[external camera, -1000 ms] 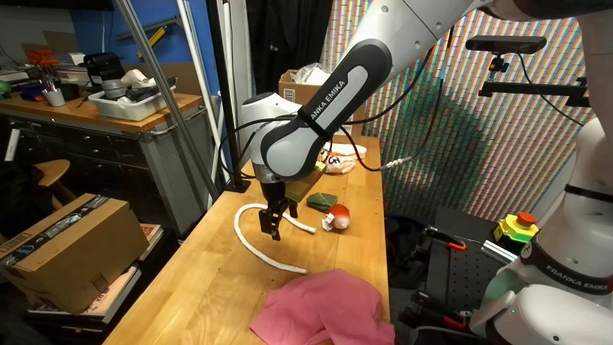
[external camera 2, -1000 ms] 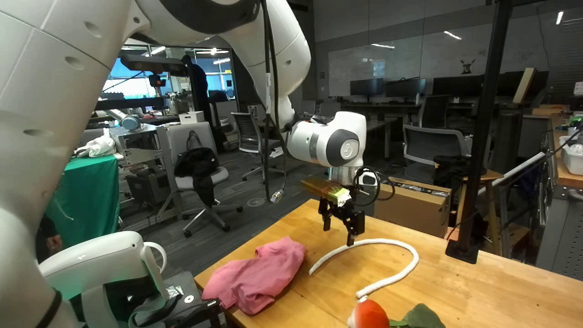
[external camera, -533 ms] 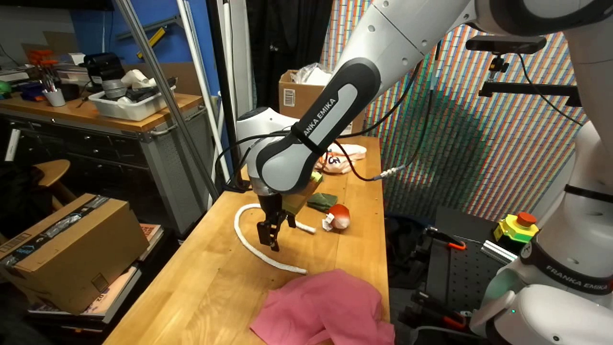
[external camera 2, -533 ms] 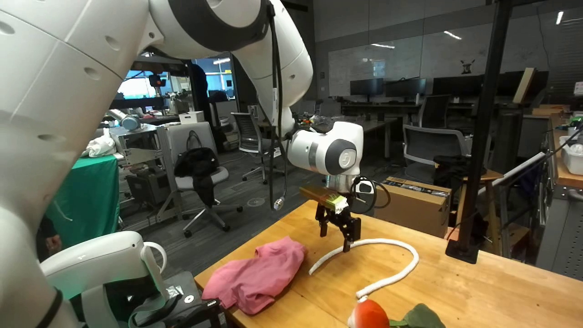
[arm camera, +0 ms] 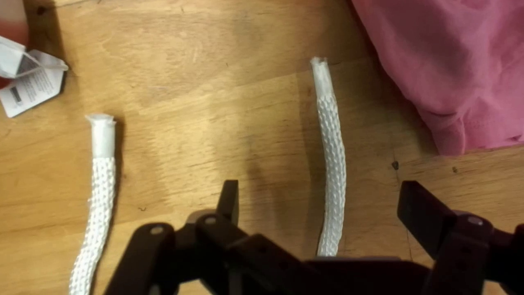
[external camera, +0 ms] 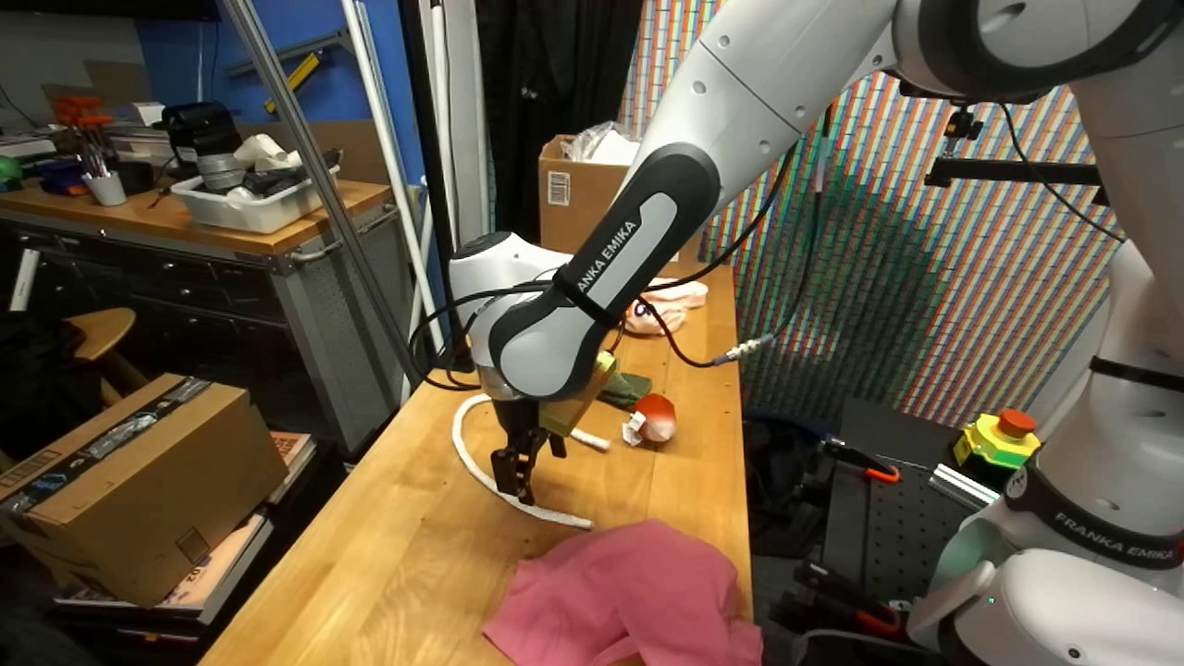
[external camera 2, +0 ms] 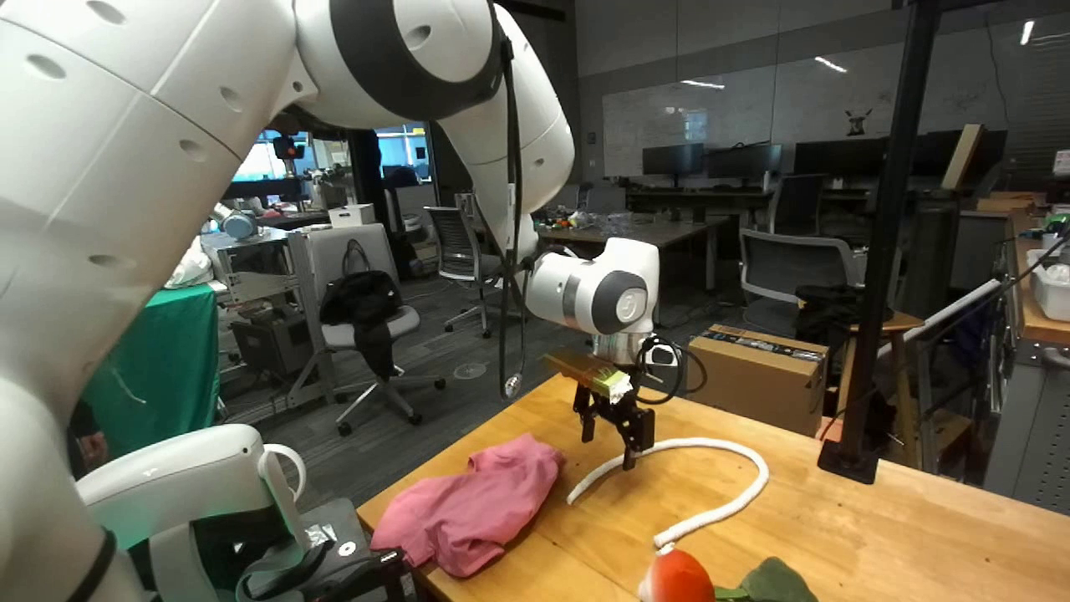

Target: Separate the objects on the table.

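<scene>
Arm (external camera: 638, 231): in an exterior view reads "ANKA EMIKA", front letters hidden.
Base band (external camera: 1110, 538): "FRANKA EMIKA".
Pink cloth (external camera: 629, 592): heaped, near end of table (external camera: 388, 573).
White cloth (external camera: 680, 294): far end, partly behind arm, print not legible.
Box label (external camera: 559, 188): barcode-like, too small to read.
Cord (external camera 2: 746, 455): in an exterior view, open curve on table, tips near pink cloth and red item (external camera 2: 679, 577).
Green item (external camera 2: 777, 579): just beside red item.
Gripper (arm camera: 321, 194): wrist view, jaws spread wide, one cord leg between them; contact, can't tell.
Tag (arm camera: 36, 84): against red item, white, fine print too blurred.
</scene>
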You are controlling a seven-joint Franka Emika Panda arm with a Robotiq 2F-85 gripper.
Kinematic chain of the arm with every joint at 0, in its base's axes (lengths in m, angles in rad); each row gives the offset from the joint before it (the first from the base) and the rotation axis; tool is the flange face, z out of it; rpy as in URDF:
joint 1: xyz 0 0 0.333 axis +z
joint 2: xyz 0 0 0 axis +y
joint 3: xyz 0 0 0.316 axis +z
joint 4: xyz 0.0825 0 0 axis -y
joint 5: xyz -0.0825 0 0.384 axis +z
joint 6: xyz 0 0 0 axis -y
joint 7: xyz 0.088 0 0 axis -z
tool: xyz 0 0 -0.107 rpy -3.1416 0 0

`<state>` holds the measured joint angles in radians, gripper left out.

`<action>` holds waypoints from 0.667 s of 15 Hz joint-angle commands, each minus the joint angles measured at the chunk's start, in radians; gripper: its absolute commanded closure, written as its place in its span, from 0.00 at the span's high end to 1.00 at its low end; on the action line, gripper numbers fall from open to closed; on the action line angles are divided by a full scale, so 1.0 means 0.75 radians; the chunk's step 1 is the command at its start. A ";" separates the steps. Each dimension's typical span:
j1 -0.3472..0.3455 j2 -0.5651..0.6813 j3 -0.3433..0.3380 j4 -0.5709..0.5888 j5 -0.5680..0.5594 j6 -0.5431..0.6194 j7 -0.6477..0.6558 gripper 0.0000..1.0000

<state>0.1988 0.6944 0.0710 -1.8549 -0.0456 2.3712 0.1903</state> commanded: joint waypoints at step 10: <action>-0.007 0.164 0.029 0.190 0.087 0.017 -0.019 1.00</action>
<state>0.1998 0.7776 0.0830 -1.7608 -0.0078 2.3840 0.1902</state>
